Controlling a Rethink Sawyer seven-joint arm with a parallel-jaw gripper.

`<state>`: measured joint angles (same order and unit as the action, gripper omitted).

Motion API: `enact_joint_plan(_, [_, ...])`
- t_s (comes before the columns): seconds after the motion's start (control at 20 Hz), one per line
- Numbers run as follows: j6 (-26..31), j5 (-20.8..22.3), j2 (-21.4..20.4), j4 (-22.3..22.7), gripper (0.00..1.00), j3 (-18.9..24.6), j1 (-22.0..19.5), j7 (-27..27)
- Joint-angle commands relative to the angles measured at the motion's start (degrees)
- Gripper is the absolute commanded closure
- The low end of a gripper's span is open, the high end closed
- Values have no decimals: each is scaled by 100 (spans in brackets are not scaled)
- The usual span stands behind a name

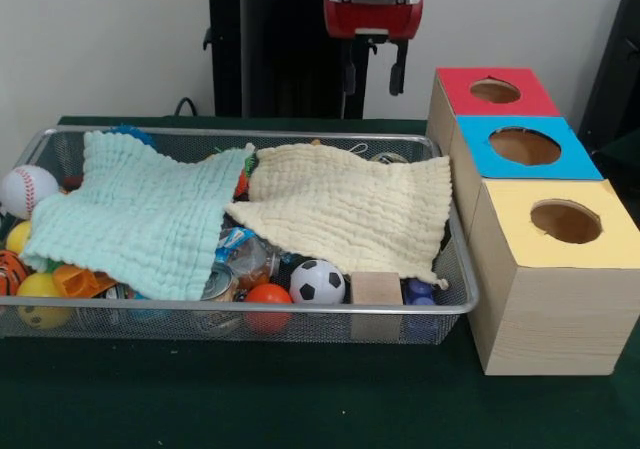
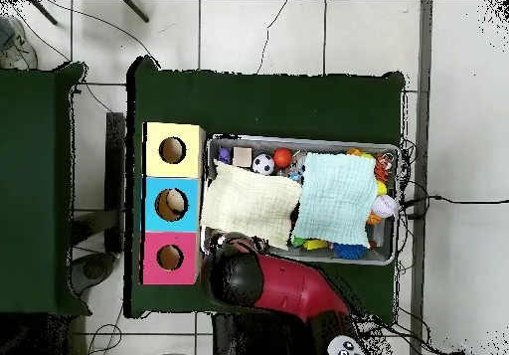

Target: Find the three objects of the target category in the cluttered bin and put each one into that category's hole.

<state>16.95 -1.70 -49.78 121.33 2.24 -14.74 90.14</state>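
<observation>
The wire-mesh bin point(image 1: 250, 309) is full of small things, mostly covered by a mint green cloth point(image 1: 140, 219) and a pale yellow cloth point(image 1: 350, 209). One see-through bottle with blue label print point(image 1: 245, 254) peeks out between the cloths near the bin's front. No other bottles show. The blue-surround hole point(image 1: 524, 146) is on the middle wooden box to the right of the bin; it also shows in the overhead view point(image 2: 171, 204). My gripper point(image 1: 375, 74) hangs open and empty above the bin's far rim, left of the boxes.
The red-surround hole point(image 1: 495, 91) and the yellow-surround hole point(image 1: 566, 221) flank the blue one. A soccer ball point(image 1: 317, 281), an orange ball point(image 1: 268, 297), a wooden block point(image 1: 376, 289), a metal can point(image 1: 215, 284) and a baseball point(image 1: 28, 189) lie uncovered. The arm point(image 2: 268, 281) overhangs the bin's edge.
</observation>
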Motion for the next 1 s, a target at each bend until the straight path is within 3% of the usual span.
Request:
enact_joint_plan(0.05, [-333,189,546,-889,0,60,88,684])
enact_joint_plan(0.4, [-365,-6,840,-1176,0,156,81,816])
enact_joint_plan(0.65, [-47,-30,870,-1394,0,120,102,778])
enact_joint_plan(1.0, [112,-72,1044,-1645,0,288,-115,657])
